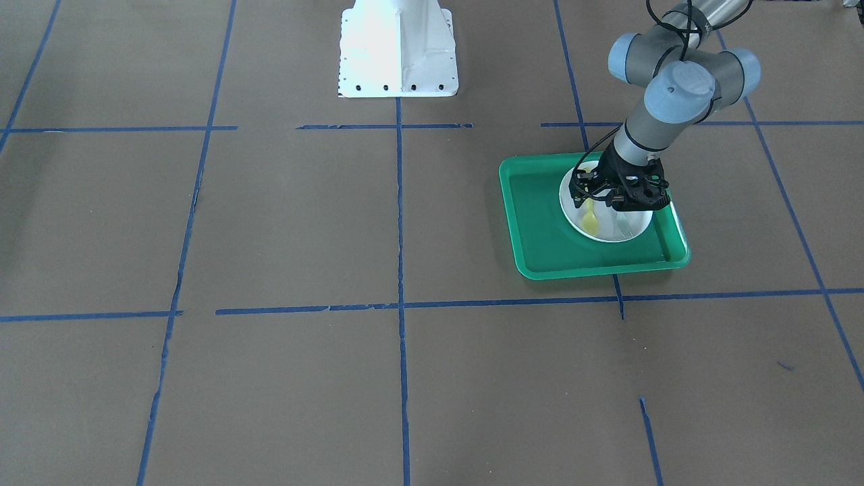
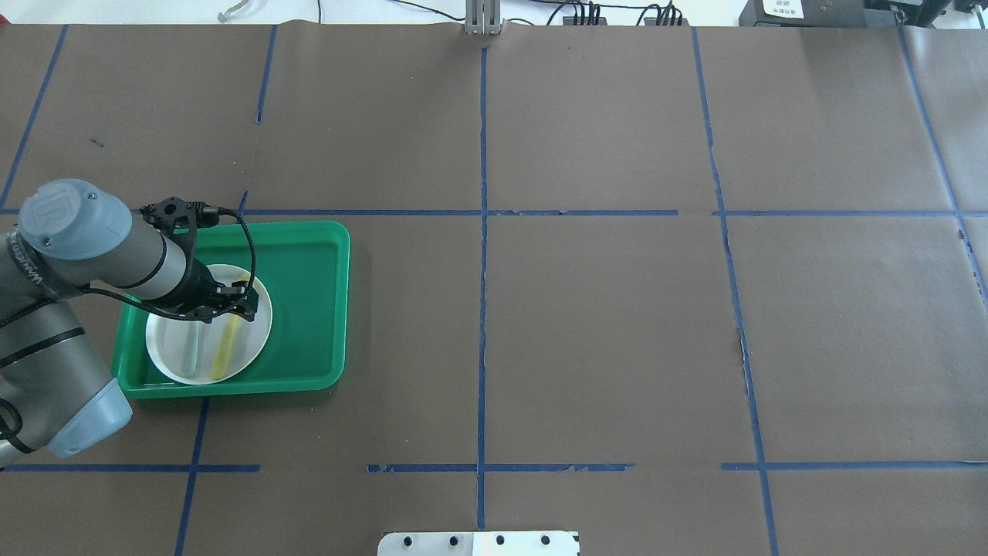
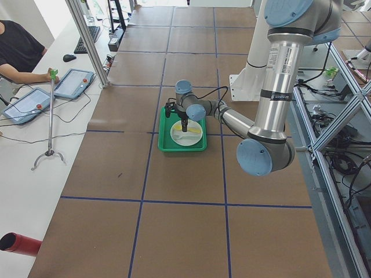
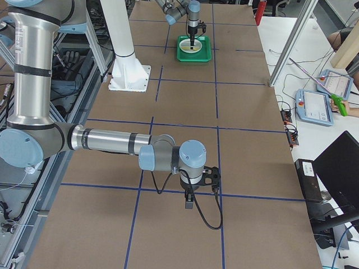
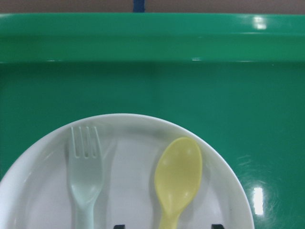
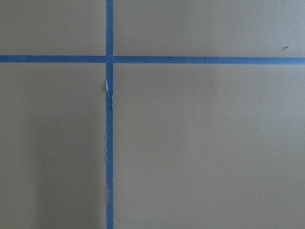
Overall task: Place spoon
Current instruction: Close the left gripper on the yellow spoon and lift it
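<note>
The yellow spoon (image 5: 178, 176) lies on the white plate (image 5: 128, 191), bowl toward the tray's far rim, beside a pale grey-green fork (image 5: 86, 176). The plate sits in the green tray (image 2: 309, 309). My left gripper (image 2: 235, 303) hangs low over the plate, open. In the left wrist view its two fingertips (image 5: 119, 226) stand apart on either side of the spoon's handle without closing on it. The spoon (image 1: 590, 219) also shows in the front-facing view, under the gripper (image 1: 597, 202). My right gripper (image 4: 189, 202) shows only in the exterior right view, so I cannot tell its state.
The tray (image 1: 540, 223) sits on the brown paper table marked with blue tape lines. The white robot base (image 1: 398, 47) stands at the table's middle edge. My right arm hovers over bare table far from the tray.
</note>
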